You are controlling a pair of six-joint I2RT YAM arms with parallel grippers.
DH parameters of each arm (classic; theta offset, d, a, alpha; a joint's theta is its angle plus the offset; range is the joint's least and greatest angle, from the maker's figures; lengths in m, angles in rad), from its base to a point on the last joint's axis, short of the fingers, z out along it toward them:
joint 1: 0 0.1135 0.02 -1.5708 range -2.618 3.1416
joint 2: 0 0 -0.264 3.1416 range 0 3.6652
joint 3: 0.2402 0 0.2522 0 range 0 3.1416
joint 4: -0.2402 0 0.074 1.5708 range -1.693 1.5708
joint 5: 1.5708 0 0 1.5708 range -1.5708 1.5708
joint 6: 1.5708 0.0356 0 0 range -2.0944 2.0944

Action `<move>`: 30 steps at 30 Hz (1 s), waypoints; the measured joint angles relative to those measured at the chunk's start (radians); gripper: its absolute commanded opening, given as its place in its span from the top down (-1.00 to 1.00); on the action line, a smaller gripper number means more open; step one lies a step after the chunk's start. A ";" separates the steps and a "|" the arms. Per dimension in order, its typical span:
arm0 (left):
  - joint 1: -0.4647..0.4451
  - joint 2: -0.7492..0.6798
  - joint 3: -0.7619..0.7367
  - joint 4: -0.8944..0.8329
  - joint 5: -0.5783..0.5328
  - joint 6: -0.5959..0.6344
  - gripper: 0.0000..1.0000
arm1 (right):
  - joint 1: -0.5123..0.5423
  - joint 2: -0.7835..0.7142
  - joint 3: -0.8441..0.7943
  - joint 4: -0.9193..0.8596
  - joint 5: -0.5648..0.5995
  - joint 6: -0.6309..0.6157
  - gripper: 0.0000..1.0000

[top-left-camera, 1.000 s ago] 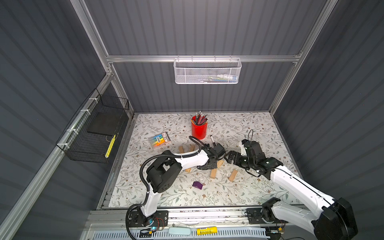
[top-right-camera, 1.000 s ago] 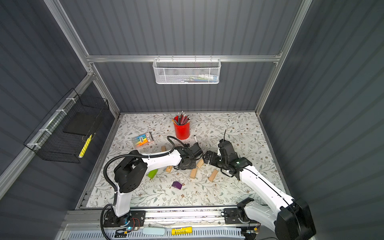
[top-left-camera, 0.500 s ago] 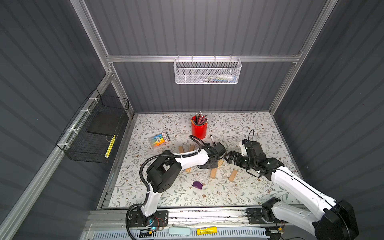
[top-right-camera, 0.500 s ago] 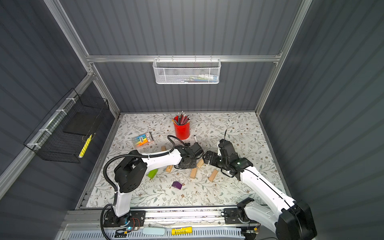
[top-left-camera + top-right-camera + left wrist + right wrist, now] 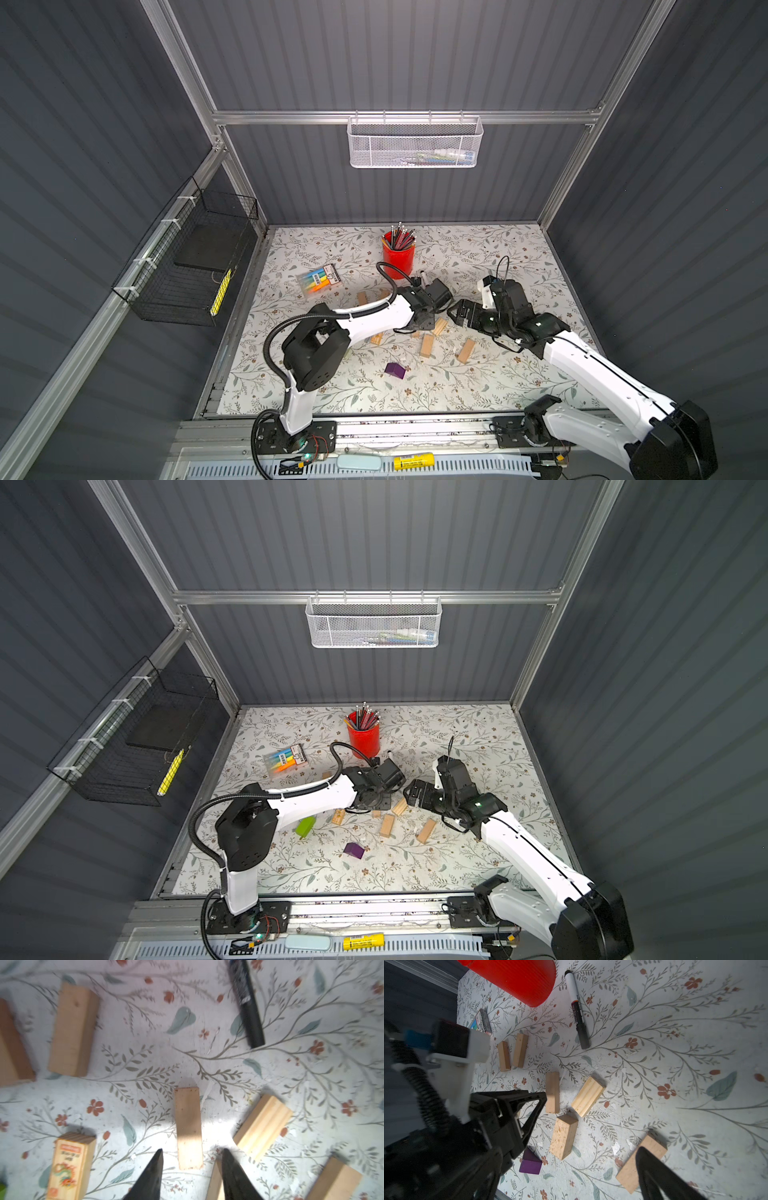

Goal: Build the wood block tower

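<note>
Wood blocks (image 5: 427, 345): all loose and lying flat, scattered mid-surface between the two arms, just in front of the red ribbed pencil cup (image 5: 398, 259). Wood block tower: none yet; no brick sits on another in any view. Purple painted block (image 5: 395, 370) lies apart, nearer the front edge. Lime-green painted block (image 5: 305, 826) lies just beside the left forearm.

Left pincer (image 5: 192, 1152): jaws parted, tips either side of the near end of a slim pale wooden brick (image 5: 188, 1128), clear of both long faces. Nothing gripped.

Right pincer (image 5: 457, 312): jaws wide, empty, hovering just beside the left one. One finger (image 5: 654, 1174) hangs over a pale brick at the cluster's edge (image 5: 628, 1174).

Step in hand, my reading: the slim brick is the piece in play, likely a base piece. Doing it well:
- Keep the jaws square to the long faces.
- Grip near mid-length so the brick can't pivot.
- Mind the grooved pale brick (image 5: 262, 1126) just beside one tip; a skewed approach would nudge it.
- Black marker pen (image 5: 246, 1001) is well clear.
- Choose a bare patch of the floral-patterned surface (image 5: 478, 382) for the base.
- The arms are close; better to move one at a time.
</note>
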 measured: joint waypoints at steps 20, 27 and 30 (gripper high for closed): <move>0.287 -0.071 -0.179 0.179 0.016 0.386 -0.04 | 0.085 0.133 0.004 0.109 -0.014 0.014 -0.98; 0.316 0.026 -0.142 0.193 0.034 0.439 -0.05 | 0.085 0.149 0.024 0.144 -0.037 0.038 -0.98; 0.325 0.050 -0.123 0.196 0.038 0.445 -0.04 | 0.085 0.158 0.024 0.159 -0.043 0.037 -0.98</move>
